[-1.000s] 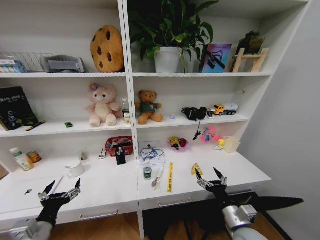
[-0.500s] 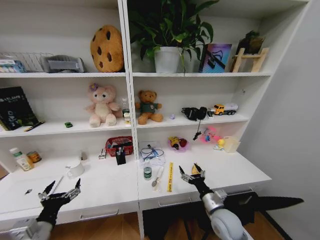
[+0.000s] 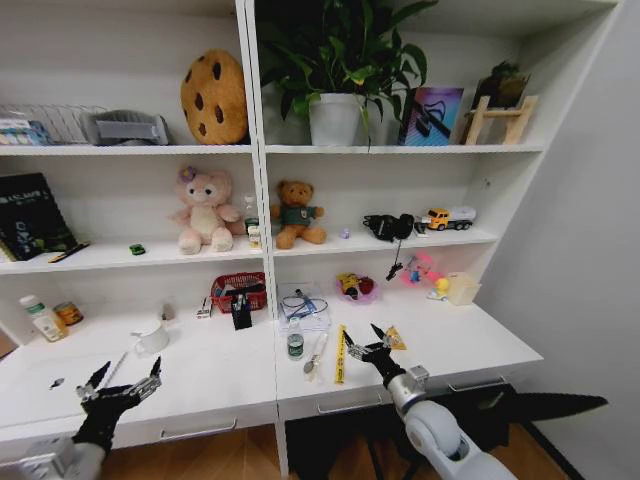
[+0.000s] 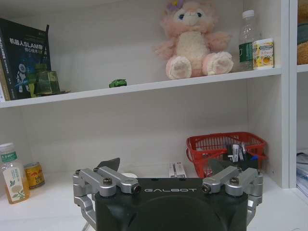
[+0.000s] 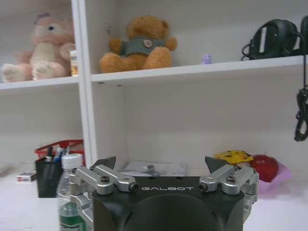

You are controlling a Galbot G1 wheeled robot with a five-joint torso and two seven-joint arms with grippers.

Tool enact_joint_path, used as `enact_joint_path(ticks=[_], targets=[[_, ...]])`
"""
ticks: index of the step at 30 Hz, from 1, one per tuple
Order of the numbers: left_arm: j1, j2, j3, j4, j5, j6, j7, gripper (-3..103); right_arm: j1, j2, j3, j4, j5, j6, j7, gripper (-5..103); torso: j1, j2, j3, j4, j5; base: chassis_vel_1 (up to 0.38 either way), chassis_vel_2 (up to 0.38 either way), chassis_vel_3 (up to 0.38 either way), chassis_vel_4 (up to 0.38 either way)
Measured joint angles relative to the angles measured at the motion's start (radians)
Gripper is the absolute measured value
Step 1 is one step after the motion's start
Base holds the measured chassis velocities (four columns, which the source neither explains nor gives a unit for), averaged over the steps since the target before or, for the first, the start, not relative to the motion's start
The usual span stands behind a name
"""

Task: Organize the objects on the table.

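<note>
right gripper (image 3: 366, 339) jaws wide above table (image 3: 210, 375), apparently empty; left gripper (image 3: 122, 378) wide, raised.

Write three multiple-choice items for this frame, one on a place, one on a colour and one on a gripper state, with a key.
1. Where does the tiny green toy car sit?
A. on the table beside the mug
B. on the middle left shelf, left of the pink plush
C. inside the red basket

2. What colour is the basket at the back of the table?
A. red
B. blue
C. white

3. How do the right gripper fingers stand?
A. shut on the small bottle
B. shut on nothing
C. open, holding nothing

Key: 1 B, the car rests on the shelf board near the plush toy. 2 A, its mesh walls are red in the head and left wrist views. 3 C, the fingers spread apart over the table near the yellow ruler, with nothing between them.
</note>
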Motion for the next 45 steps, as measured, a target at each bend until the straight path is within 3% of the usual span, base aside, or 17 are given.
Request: enact_joint_path(ticks=[4,8,26,36,45], targets=[[0.0,0.0,0.0,0.0,0.0,0.0,0.0,100,-0.067,-0.032,0.003,0.169,-0.009,-0.076,0.007,100,0.0,0.0,0.0,0.0,-0.0001,0.0,0.0,0.0,0.0],[0.0,0.0,0.0,0.0,0.0,0.0,0.0,100,-0.058,-0.045,-0.026,0.195,-0.029,-0.086,-0.022,100,0.0,0.0,0.0,-0.0001,-0.0001,0.0,0.0,0.0,0.0],[0.0,0.0,0.0,0.0,0.0,0.0,0.0,100,0.276,-0.036,-0.235,-0.066,0.021,-0.088,-0.107,100,0.0,0.0,0.0,-0.0001,0.0,0.0,0.0,0.0,0.0],[0.0,0.0,0.0,0.0,0.0,0.0,0.0,100,0.416,0.032,-0.386,-0.211,0.021,-0.081,-0.126,100,0.0,0.0,0.0,0.0,0.0001,0.0,0.0,0.0,0.0],[0.0,0.0,0.0,0.0,0.0,0.0,0.0,100,0.463,0.063,-0.412,-0.262,0.013,-0.078,-0.126,100,0.0,0.0,0.0,0.0003,0.0,0.0,0.0,0.0,0.0]])
